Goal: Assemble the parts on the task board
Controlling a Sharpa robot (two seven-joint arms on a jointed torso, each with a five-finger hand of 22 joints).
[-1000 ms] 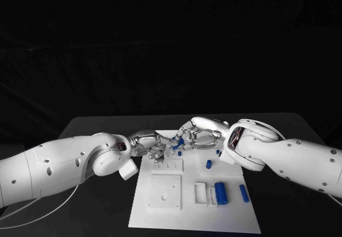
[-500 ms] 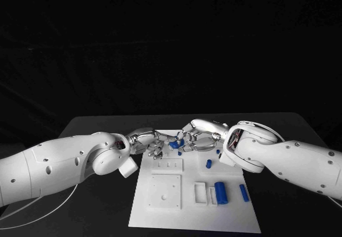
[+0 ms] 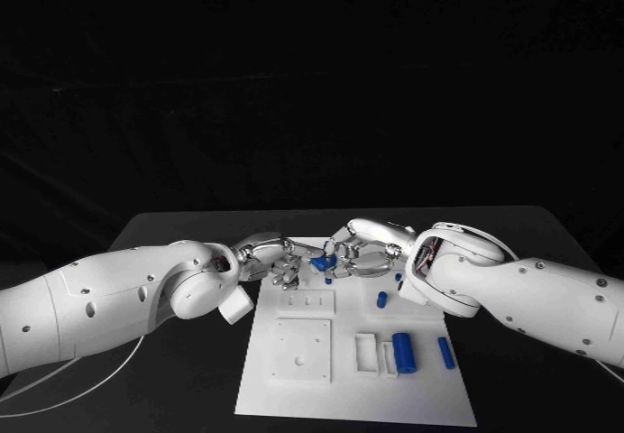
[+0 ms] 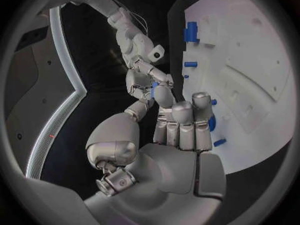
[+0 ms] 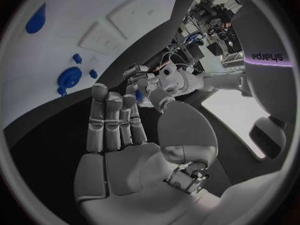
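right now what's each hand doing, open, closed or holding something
Left hand: touches the small blue part from its side; whether it grips it cannot be told.
Right hand: fingers part open at the same blue part, above the task board.

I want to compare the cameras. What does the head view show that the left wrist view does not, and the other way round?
Only the head view shows both arms from above. Only the left wrist view shows the left hand from behind, at its palm. Both show the right hand and a blue part between the two hands.
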